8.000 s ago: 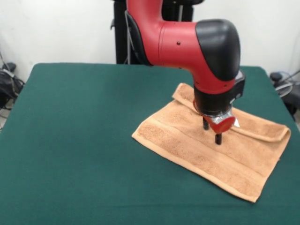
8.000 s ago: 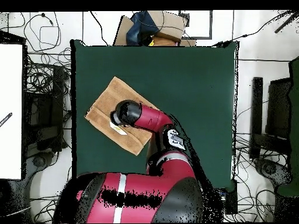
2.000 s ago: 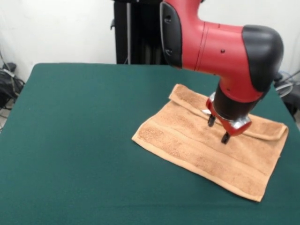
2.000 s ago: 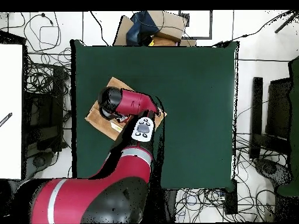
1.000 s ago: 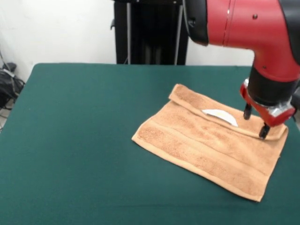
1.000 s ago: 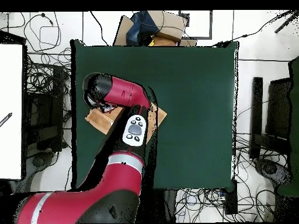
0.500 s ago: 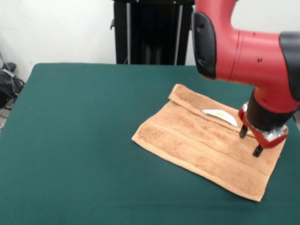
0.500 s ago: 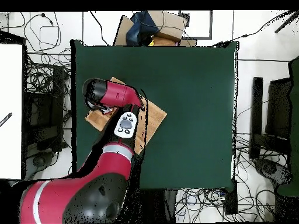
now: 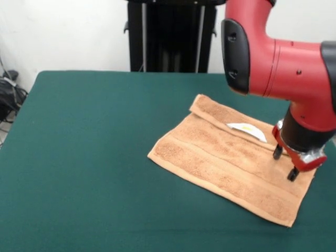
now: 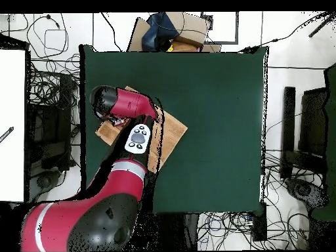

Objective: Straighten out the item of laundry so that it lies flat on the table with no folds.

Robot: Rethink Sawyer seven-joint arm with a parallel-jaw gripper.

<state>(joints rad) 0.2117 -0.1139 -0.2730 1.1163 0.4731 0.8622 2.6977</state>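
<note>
The item of laundry (image 9: pixel 226 160) is an orange-brown towel lying on the right half of the green table (image 9: pixel 84 157). Its far edge is folded over in a narrow strip, and a small white label (image 9: pixel 247 129) pokes out from under that fold. My gripper (image 9: pixel 284 163) stands open over the towel's right end, near the end of the fold, its two black fingertips (image 9: pixel 292 175) apart and low over the cloth. Nothing is between them. In the overhead view the arm covers most of the towel (image 10: pixel 169 133) and hides the fingertips.
A black stand (image 9: pixel 168 37) rises behind the table's far edge. In the overhead view a cardboard box (image 10: pixel 177 29) lies beyond one table edge, a white board (image 10: pixel 12 125) lies at the left, and cables run on both sides.
The gripper has travelled from the middle of the towel to its right end and is still low over it. The towel lies as before.
</note>
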